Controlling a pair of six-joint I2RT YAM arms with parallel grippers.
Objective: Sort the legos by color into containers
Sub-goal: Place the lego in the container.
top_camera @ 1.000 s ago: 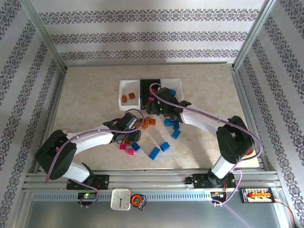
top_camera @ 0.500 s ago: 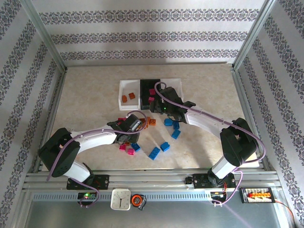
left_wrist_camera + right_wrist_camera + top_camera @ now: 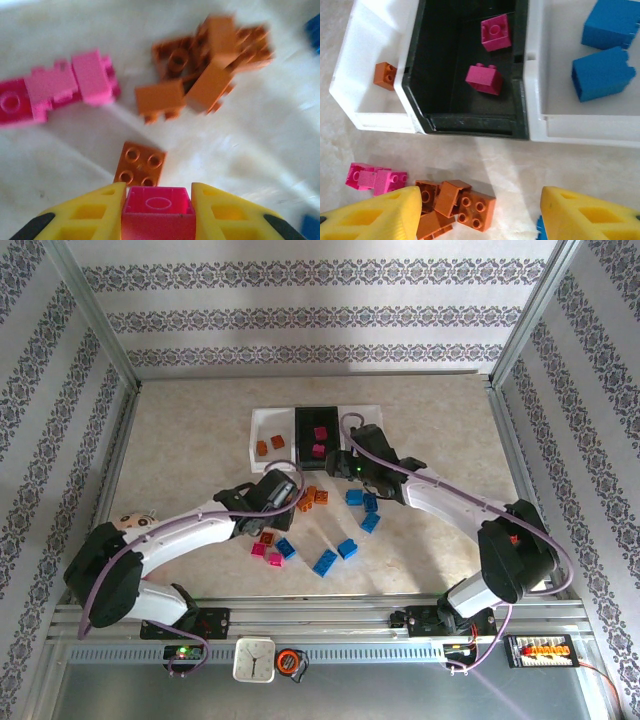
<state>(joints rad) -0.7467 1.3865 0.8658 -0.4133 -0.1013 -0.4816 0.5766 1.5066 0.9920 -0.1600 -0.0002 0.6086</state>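
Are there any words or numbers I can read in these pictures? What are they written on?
No text here can be read.
On the clock, the marks on its face are too small to read.
On the pink brick and the orange brick, the studs are too blurred to show any lettering.
On the small board with orange parts, any print is too small to read.

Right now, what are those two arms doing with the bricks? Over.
Left gripper shut on pink brick. Right gripper open, empty, near black bin. Orange bricks loose ahead.
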